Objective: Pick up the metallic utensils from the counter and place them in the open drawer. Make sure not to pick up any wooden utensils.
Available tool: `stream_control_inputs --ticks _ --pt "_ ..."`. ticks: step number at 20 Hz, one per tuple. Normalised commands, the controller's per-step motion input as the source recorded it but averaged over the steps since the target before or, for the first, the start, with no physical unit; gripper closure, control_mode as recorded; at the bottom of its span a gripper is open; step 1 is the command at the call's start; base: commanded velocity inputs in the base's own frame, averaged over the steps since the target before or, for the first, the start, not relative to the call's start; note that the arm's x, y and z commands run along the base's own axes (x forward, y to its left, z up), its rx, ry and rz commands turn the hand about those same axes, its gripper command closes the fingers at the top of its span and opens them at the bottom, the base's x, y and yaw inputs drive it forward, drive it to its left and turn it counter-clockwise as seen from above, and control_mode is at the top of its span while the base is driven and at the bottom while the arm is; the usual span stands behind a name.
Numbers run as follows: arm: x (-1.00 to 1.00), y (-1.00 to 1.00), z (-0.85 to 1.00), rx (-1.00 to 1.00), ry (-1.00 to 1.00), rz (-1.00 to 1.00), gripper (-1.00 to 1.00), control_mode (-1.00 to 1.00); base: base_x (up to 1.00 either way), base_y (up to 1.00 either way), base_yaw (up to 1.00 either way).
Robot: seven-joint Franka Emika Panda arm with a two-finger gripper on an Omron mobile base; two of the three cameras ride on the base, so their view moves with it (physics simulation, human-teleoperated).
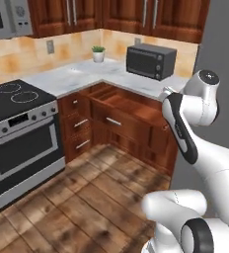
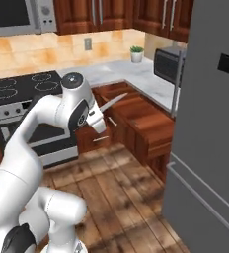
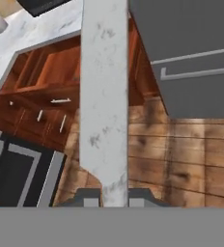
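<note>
Nearest, hand view: the gripper (image 3: 115,195) has its jaws clamped on a flat silver-grey metal utensil (image 3: 104,96), a knife-like blade running straight away from the camera, held at its near end. In the right base view the same piece (image 2: 112,102) sticks out from the hand toward the cabinets, tilted slightly up, in the air and clear of everything.

Below it is wooden plank floor (image 3: 181,154). Left and low, the stove (image 1: 18,128) with its oven door.

Next out, the open drawer (image 1: 121,101): pulled out of the corner cabinet run, wide and shallow, reddish-brown, silver bar handle on the front. Looks bare inside as far as I can tell. The blade tip points roughly at it but is not yet over it.

Behind that, the marble bench (image 1: 72,74) with a black microwave (image 1: 150,60) and a small potted plant (image 1: 98,53). Grey fridge (image 2: 210,123) on the right. No other utensils, metal or wood, can be made out here.

Handling, my judgement: thin rigid metal, light, slick surface, so an end-grip may let it pivot or slip; keep the hold firm, move smoothly. Not fragile. Lower it flat into the drawer before release so it doesn't bounce out.
</note>
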Motion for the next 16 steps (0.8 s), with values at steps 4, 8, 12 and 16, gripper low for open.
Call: stream_control_inputs --ticks 4,8,12,16 --pt "0.0 0.0 0.0 0.0 0.0 0.0 1.0 1.0 1.0 0.4 -0.51" --pt "0.0 0.0 0.0 0.0 0.0 0.0 1.0 1.0 1.0 0.47 -0.49" --pt "0.0 0.0 0.0 0.0 0.0 0.0 1.0 1.0 0.97 0.57 -0.44" --pt "0.0 0.0 0.0 0.0 0.0 0.0 1.0 1.0 0.86 0.37 -0.41"
